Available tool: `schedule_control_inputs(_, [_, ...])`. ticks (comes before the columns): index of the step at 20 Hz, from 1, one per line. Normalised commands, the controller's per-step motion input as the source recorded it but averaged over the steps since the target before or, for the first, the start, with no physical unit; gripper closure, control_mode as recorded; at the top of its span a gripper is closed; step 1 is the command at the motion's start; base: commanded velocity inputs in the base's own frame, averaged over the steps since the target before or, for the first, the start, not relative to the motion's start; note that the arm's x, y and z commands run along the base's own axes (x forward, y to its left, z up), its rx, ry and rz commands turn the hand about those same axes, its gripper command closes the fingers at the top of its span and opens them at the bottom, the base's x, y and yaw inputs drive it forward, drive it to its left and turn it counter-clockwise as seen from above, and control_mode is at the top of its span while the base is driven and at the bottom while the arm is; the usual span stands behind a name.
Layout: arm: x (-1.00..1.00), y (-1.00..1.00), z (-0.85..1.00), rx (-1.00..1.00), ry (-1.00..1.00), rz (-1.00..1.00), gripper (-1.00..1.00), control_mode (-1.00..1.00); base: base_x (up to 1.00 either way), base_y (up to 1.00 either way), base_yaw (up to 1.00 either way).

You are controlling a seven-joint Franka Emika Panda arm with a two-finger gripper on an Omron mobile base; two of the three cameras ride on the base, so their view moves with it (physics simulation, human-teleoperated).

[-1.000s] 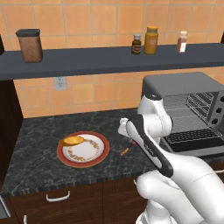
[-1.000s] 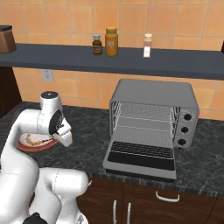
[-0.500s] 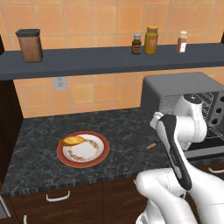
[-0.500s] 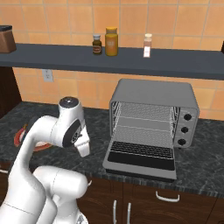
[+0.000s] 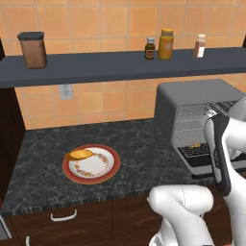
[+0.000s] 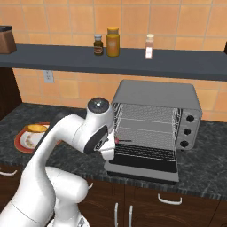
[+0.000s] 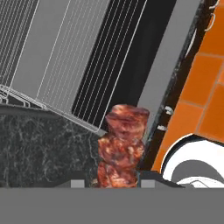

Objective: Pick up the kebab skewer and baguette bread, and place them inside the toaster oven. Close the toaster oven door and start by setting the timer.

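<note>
The claw (image 7: 117,183) grips the skewer (image 7: 121,146) at the open toaster oven (image 6: 155,124), not yet racked; the bread (image 5: 79,154) waits on the plate (image 5: 91,164), door and timer remain

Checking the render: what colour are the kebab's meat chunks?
Reddish-brown, mottled, on the kebab skewer; clearest in the hand view.

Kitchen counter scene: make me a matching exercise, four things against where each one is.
Things:
1. reddish-brown kebab skewer
2. golden baguette bread
3. boxy grey toaster oven's dark glass door
4. brown lidded canister

Places:
A. on the dark shelf
B. on the red-rimmed plate
C. folded down open
D. in the gripper, at the oven mouth

Pairs: 1-D, 2-B, 3-C, 4-A
</note>
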Motion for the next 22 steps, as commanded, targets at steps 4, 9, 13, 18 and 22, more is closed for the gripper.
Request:
schedule_control_inputs(4, [0.22,-0.81,0.13,0.01,-0.12,-0.10,1.00,-1.00,0.00,0.00,0.00])
schedule_control_inputs(9, [0.70,-0.02,0.07,0.01,-0.06,-0.03,1.00,-1.00,0.00,0.00,0.00])
schedule_control_inputs(13, [0.67,-0.34,-0.14,0.05,0.00,0.00,1.00,-1.00,0.00,0.00,0.00])
schedule_control_inputs(18, [0.38,-0.26,-0.31,0.02,0.00,0.00,1.00,-1.00,0.00,0.00,0.00])
schedule_control_inputs(22, [0.46,-0.11,-0.27,0.02,0.00,0.00,1.00,-1.00,0.00,0.00,0.00])
